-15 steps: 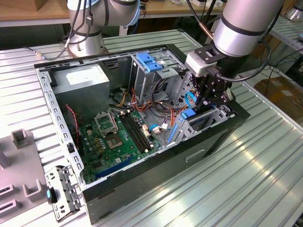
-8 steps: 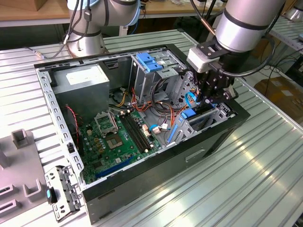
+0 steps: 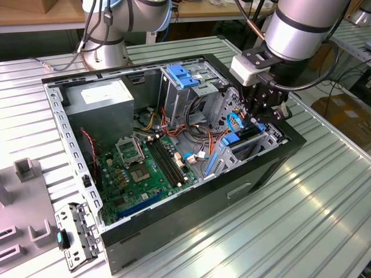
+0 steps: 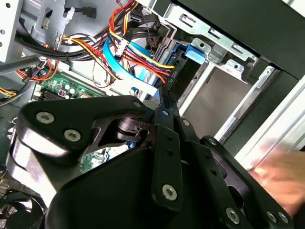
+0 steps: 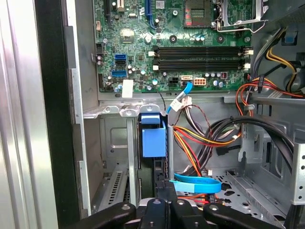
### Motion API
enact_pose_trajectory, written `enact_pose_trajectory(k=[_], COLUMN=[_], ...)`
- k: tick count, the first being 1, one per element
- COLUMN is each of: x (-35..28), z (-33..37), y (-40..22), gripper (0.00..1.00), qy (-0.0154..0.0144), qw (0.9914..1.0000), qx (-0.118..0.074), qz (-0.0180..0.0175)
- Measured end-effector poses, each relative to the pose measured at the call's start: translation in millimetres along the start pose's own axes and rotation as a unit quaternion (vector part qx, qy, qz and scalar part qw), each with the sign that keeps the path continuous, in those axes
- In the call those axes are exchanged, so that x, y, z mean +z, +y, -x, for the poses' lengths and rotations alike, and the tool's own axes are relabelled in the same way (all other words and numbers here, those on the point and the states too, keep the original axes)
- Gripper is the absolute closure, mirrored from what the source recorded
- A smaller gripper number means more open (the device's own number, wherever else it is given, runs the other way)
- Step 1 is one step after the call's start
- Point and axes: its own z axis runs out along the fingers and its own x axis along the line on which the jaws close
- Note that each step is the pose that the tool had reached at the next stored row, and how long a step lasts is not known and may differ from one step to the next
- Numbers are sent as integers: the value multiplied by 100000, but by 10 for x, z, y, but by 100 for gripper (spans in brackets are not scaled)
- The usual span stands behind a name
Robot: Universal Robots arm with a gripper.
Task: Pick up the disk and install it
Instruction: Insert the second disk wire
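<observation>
My end effector (image 3: 259,117) is nearly shut just above the disk (image 3: 246,139), standing on edge in the bay at the case's (image 3: 272,165) front corner

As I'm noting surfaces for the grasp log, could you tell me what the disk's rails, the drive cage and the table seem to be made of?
The disk's rails look like moulded plastic: uniform matte blue, rounded tab. The drive cage appears to be bare sheet metal: dull grey, folded edges, punched holes. The table looks like ribbed aluminium, silvery with soft reflections along its grooves, though that is a guess.
</observation>
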Motion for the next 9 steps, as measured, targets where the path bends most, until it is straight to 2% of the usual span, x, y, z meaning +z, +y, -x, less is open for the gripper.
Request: enact_pose_trajectory(k=[9], x=[-3], z=[3], y=[0], gripper=[89], qy=[72], qw=[100000], qx=[-8], qz=[-3])
